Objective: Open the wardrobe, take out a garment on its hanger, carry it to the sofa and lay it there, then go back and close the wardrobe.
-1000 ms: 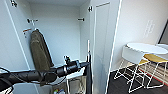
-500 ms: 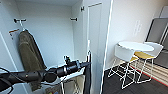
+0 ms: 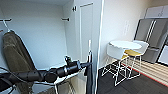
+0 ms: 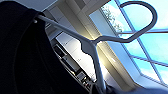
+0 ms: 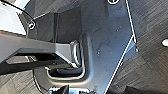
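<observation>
The white wardrobe [image 3: 45, 37] stands open in front of me, its right door [image 3: 86, 37] swung outward. My left arm reaches in from the left, and the left gripper [image 3: 85, 65] is shut on the thin white hanger [image 3: 89, 47]. The black garment [image 3: 89, 75] hangs from it edge-on, just in front of the door. Seen from the left wrist, the hanger [image 4: 95, 43] runs up to its curved hook and the black T-shirt [image 4: 25, 55] drapes over one shoulder of it. The right wrist view looks down on my own base and dark carpet.
An olive-brown jacket [image 3: 16, 60] hangs inside the wardrobe at the left. To the right stand a round white table [image 3: 125, 45] and white wire-legged chairs [image 3: 115, 53], one with a yellow seat. A steel fridge [image 3: 152, 37] is beyond them. Dark carpet [image 3: 125, 87] lies below.
The camera has turned right: the jacket and wardrobe slid left in the picture. The left arm still holds the hanger and garment in front of me.
</observation>
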Available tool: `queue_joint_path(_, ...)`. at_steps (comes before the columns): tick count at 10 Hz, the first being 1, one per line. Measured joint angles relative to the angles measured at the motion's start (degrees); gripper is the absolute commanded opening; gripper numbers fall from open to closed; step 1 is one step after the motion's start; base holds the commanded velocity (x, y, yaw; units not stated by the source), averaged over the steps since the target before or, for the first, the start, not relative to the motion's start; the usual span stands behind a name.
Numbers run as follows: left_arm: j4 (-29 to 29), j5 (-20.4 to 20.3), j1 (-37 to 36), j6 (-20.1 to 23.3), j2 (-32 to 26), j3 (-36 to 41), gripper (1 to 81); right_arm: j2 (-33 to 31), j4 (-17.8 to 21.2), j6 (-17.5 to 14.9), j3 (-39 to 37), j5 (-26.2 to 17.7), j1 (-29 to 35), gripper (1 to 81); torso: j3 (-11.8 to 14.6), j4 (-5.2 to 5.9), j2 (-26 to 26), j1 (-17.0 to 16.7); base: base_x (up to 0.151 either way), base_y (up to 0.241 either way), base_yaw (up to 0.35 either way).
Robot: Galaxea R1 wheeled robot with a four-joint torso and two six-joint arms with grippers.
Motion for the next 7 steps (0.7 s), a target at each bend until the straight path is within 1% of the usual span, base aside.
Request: queue_joint_path(7, 0.1, -0.1, 0.0, 0.0, 1.2, 0.3, 1.0, 0.5, -0.1, 0.0, 0.0, 0.0, -0.1, 81.1, 0.0, 0.0, 0.0, 0.0, 0.0, 0.0, -0.199)
